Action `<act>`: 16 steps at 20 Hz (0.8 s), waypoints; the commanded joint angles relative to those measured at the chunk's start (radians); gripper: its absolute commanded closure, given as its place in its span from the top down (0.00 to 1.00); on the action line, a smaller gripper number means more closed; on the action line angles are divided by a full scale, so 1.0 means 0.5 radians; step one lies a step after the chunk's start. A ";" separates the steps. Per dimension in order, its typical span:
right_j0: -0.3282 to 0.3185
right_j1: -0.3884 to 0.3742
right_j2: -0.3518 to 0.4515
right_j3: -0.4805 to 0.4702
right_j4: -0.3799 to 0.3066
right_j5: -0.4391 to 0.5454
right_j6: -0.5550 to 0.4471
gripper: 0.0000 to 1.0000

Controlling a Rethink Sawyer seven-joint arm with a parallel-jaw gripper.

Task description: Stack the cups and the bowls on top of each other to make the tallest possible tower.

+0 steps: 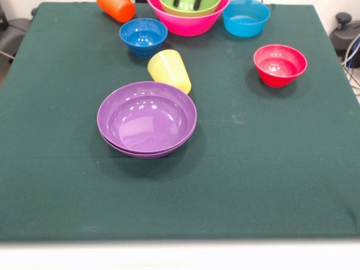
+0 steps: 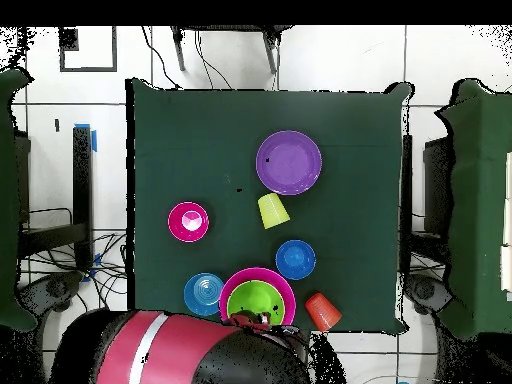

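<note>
Bowls and cups spread on the green table, no tower built.

Front: two nested purple bowls, yellow cup beside them, dark blue bowl, crimson bowl, light blue bowl, orange cup; lime bowl sits inside the pink bowl.
Overhead: only here the arm shows, its gripper over the lime bowl; whether spread or pressed together, I cannot tell.

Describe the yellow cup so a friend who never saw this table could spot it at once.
Find the stacked purple bowls in the middle of the green table. Just behind them, touching their rim, lies the yellow cup. It is the only yellow piece, tipped over rather than upright.
</note>
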 commanded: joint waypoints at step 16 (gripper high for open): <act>-0.210 -0.511 0.422 -0.124 0.256 0.527 0.407 1.00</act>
